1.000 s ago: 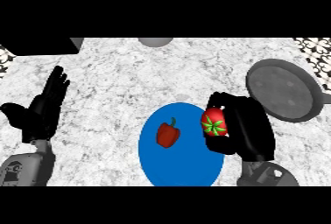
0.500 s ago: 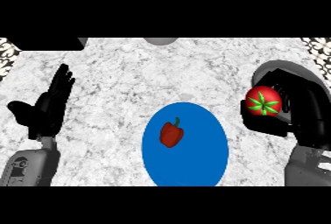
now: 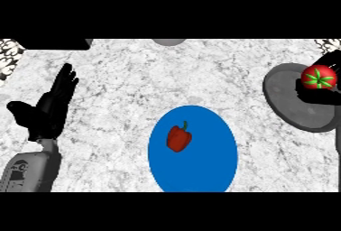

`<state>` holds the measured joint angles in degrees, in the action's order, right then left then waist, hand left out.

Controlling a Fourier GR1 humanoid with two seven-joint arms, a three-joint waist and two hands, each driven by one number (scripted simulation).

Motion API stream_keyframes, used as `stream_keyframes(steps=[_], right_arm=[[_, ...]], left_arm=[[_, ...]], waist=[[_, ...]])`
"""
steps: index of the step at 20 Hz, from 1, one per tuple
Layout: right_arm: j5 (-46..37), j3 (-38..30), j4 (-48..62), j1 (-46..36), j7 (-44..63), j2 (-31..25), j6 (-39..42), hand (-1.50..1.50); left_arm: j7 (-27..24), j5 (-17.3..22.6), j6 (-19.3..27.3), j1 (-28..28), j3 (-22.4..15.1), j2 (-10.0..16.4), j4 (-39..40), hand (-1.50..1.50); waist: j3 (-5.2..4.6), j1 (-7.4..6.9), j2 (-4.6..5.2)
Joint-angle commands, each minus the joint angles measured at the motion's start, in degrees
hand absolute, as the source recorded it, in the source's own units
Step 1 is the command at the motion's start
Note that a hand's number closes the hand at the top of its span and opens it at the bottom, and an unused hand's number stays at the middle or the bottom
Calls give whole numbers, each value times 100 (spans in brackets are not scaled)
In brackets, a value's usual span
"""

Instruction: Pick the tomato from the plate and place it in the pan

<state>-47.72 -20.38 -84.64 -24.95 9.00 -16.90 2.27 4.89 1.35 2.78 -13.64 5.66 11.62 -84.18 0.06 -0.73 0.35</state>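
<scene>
The counter is seen as mottled grey-white stone. The plate is seen as smooth, matt blue, the pan as dull grey metal. A slight gloss is shown by the tomato.

A red pepper lies near the middle of the grey-white marbled counter, its green stem pointing far; a grey round shape shows at the far edge; a black block sits far left; a black-and-white patterned patch fills the far-left corner.

Right hand holds tomato over the pan; pepper lies on blue plate.
</scene>
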Motion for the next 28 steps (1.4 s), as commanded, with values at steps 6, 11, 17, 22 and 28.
stream_keyframes(steps=[6,11,17,22,28], right_arm=[[-350,-688,3685,-962,-1793,-1054,-1732,150],[-3,-1186,5215,-1317,-2700,-1511,-2198,150],[287,-1317,6316,-1777,-2547,-1442,-1230,-150],[583,-1532,6925,-1876,-3032,-1636,-447,-150],[1031,-1980,6912,-1733,-4177,-1674,-855,-150]], left_arm=[[167,-97,55,-242,-145,-101,-81,0],[75,-89,59,-335,-102,-133,99,0],[152,-89,-7,-348,-156,-103,-38,0],[-53,-19,-146,-215,-94,-33,-6,0],[-165,-108,5,-157,-66,-124,154,0]], waist=[[12,-157,53],[20,-183,82],[32,-328,116],[32,-328,119],[34,-223,106]])
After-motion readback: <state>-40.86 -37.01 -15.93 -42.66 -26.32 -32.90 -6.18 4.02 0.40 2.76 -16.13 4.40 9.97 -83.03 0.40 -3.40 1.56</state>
